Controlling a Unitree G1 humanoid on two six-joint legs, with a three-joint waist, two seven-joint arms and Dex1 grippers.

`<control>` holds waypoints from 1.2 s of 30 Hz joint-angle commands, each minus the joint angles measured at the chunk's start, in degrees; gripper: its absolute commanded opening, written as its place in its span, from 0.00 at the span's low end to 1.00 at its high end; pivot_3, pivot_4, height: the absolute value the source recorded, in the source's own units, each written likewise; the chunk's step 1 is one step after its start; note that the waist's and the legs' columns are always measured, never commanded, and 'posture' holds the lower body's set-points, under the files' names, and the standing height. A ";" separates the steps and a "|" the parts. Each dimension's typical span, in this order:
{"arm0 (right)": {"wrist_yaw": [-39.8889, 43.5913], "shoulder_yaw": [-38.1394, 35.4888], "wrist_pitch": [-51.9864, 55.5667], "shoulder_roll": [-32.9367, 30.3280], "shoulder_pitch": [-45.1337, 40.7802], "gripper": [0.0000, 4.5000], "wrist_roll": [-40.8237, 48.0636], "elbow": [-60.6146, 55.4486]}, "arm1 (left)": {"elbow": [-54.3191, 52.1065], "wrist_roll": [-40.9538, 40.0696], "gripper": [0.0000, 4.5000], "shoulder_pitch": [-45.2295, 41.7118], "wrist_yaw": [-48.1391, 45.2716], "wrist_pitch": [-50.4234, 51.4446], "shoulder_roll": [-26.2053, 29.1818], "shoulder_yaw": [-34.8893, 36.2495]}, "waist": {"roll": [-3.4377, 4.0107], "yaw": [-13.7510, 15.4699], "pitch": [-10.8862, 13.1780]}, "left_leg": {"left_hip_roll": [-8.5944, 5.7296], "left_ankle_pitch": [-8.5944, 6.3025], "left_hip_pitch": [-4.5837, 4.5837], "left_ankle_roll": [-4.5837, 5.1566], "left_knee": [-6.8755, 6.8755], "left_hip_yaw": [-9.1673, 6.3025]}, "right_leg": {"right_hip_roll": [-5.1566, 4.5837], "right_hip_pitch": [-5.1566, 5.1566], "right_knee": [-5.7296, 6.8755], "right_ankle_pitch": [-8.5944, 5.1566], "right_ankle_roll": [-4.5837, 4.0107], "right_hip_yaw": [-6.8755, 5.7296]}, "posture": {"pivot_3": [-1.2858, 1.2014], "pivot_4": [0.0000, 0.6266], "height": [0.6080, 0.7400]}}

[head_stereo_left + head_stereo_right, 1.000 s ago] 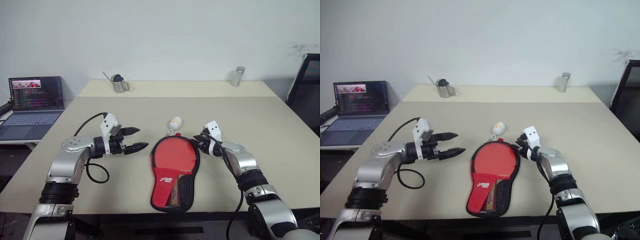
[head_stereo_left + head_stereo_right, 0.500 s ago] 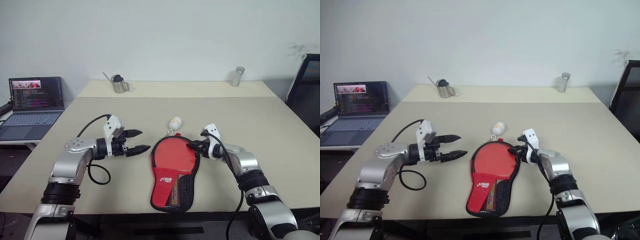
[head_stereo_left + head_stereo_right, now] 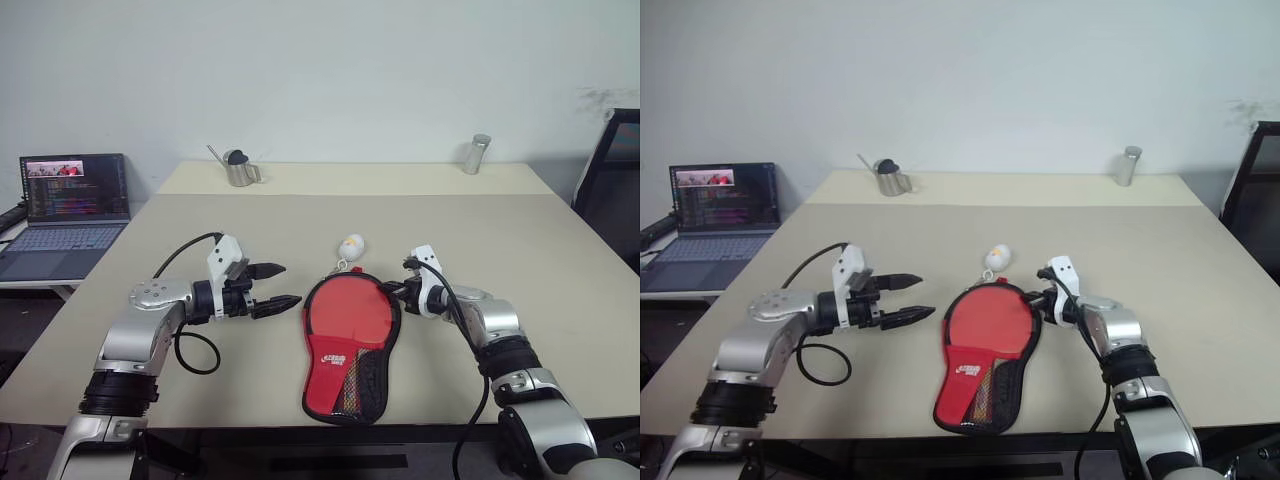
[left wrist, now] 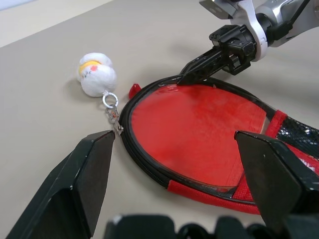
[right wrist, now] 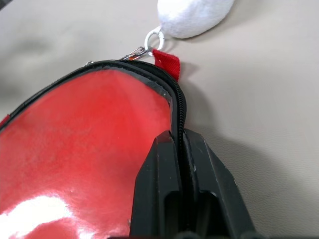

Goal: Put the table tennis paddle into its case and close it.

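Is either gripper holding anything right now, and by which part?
The right gripper is shut on the black zipper rim of the red paddle-shaped case, at its round end. The left gripper is open, holding nothing.

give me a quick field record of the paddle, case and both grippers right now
paddle: red face up, lying inside the closed case
case: flat on table, zipper rim closed
charm: white plush on the zipper pull, beyond the case
right gripper: shut on the case's zipper rim
left gripper: open, beside the case, apart from it

Silver arms, black cables, white wrist blocks, black jaws.
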 commanded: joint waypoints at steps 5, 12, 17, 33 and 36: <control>7.08 6.68 6.25 -2.42 5.80 0.00 -0.06 -5.82 | -3.27 -1.41 0.94 0.46 0.14 0.36 0.48 0.58 | 0.00 0.04 0.00 | 0.00 -0.02 -0.04 0.00 -0.02 0.01 | 0.00 -0.02 -0.06 -0.02 -0.03 0.00 | 0.52 0.24 1.00; 3.58 5.71 5.01 -1.84 5.74 0.00 -1.64 -5.24 | -2.58 -1.06 0.94 -0.11 0.17 -0.02 0.21 0.27 | -0.01 0.04 0.00 | 0.00 -0.02 -0.02 0.00 -0.02 0.01 | 0.00 -0.01 -0.03 -0.03 -0.04 -0.01 | 0.52 0.24 1.00; -0.08 3.69 4.97 -0.50 4.64 0.00 -1.36 -3.65 | -2.68 -0.96 0.94 -0.06 0.37 -0.11 0.06 0.13 | -0.02 -0.16 -0.01 | 0.01 -0.01 0.06 0.00 0.01 0.01 | 0.01 0.01 0.05 -0.03 -0.04 0.00 | 0.52 0.24 1.00; -5.87 -9.18 22.56 -1.05 3.36 0.58 12.26 -24.40 | -2.37 0.05 0.94 -0.21 -0.15 -2.71 -3.33 -3.87 | 0.09 0.17 0.09 | 0.01 0.00 -0.16 -0.01 0.03 -0.01 | -0.01 -0.12 0.02 0.02 -0.10 -0.02 | 0.52 0.24 1.00; -8.38 -11.68 25.34 -0.67 0.63 0.58 14.52 -26.46 | -2.22 0.35 0.94 0.05 -0.60 -3.18 -5.52 -6.40 | 0.10 0.17 0.09 | 0.00 -0.01 -0.14 0.00 0.02 -0.01 | -0.02 -0.11 0.01 0.02 -0.10 -0.02 | 0.52 0.24 1.00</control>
